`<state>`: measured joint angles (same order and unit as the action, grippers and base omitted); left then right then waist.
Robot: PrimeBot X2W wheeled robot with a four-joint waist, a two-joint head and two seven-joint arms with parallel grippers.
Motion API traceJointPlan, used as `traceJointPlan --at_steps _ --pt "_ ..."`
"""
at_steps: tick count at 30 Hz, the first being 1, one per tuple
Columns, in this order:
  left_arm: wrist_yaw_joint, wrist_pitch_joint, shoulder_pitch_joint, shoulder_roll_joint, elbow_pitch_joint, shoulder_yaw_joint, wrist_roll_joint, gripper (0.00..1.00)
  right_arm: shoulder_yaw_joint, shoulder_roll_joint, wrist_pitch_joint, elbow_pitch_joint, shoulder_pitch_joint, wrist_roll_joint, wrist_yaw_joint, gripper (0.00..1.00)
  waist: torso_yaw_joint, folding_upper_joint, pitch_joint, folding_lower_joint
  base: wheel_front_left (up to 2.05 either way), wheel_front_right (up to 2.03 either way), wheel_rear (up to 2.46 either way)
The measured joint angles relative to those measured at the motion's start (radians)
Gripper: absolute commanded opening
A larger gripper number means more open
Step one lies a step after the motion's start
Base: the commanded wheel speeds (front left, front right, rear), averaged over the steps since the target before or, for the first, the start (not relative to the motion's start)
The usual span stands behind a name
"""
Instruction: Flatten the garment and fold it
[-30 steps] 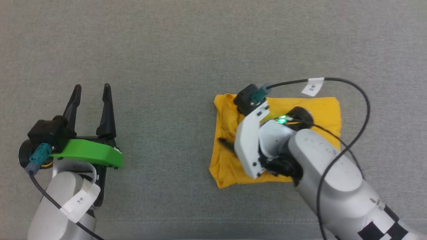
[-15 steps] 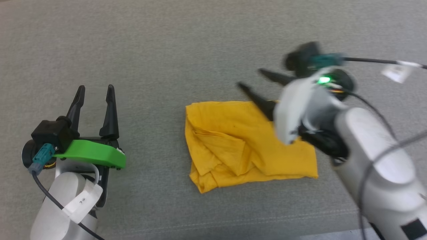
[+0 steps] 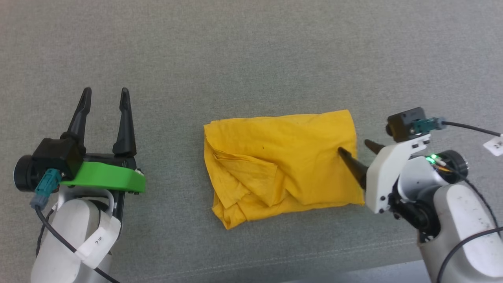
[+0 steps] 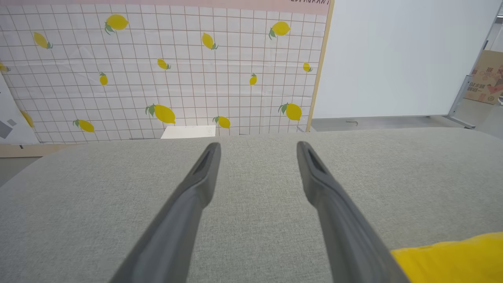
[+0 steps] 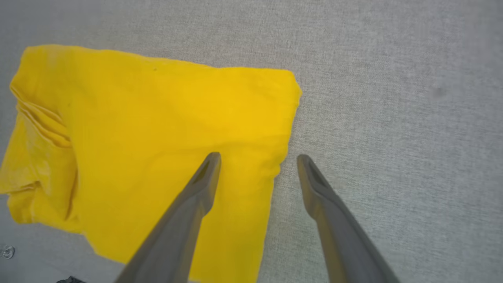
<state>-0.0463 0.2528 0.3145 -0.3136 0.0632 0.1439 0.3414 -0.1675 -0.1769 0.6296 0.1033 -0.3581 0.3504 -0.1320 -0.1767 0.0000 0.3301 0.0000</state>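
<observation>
The mustard-yellow T-shirt [image 3: 281, 161] lies folded into a rough rectangle on the grey fabric surface, plain side up, with bunched layers along its left edge [image 5: 37, 129]. No print shows. My right gripper [image 3: 355, 151] stands open at the shirt's right edge, one finger over the cloth and one over bare surface [image 5: 255, 159], holding nothing. My left gripper [image 3: 103, 96] is open far to the shirt's left, empty [image 4: 257, 147]. A corner of the shirt [image 4: 452, 257] shows at the lower right of the left wrist view.
The grey upholstered surface [image 3: 251, 59] stretches all around the shirt; its front seam runs near the bottom of the head view. Beyond its far edge stand a lemon-print grid panel [image 4: 157, 70] and a white wall [image 4: 393, 59].
My right arm lifted off the shirt, swung up and right, then drew back to the shirt's right edge with fingers open. The head view shifted, so the shirt sits further left. Left gripper moved a little, still open.
</observation>
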Motion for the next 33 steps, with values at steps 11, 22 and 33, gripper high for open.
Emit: traceJointPlan --at_steps 11,22,33 --pt "0.008 0.001 0.002 0.064 -0.021 -0.044 -0.044 1.0 0.003 0.052 0.044 0.105 0.001 -0.101 0.0 1.0 0.035 0.0 0.022 0.0 0.0 0.0 0.0" --pt "0.051 0.001 -0.002 0.108 0.0 -0.08 -0.061 1.0 -0.042 0.025 0.077 0.165 -0.055 -0.039 0.0 0.0 0.05 0.0 0.016 0.0 0.0 0.0 0.0" --pt "0.064 0.004 -0.036 0.107 -0.014 -0.13 -0.077 1.0 -0.205 -0.166 0.078 0.112 -0.166 0.009 0.0 0.0 -0.048 0.0 0.011 0.0 0.0 0.0 0.0"
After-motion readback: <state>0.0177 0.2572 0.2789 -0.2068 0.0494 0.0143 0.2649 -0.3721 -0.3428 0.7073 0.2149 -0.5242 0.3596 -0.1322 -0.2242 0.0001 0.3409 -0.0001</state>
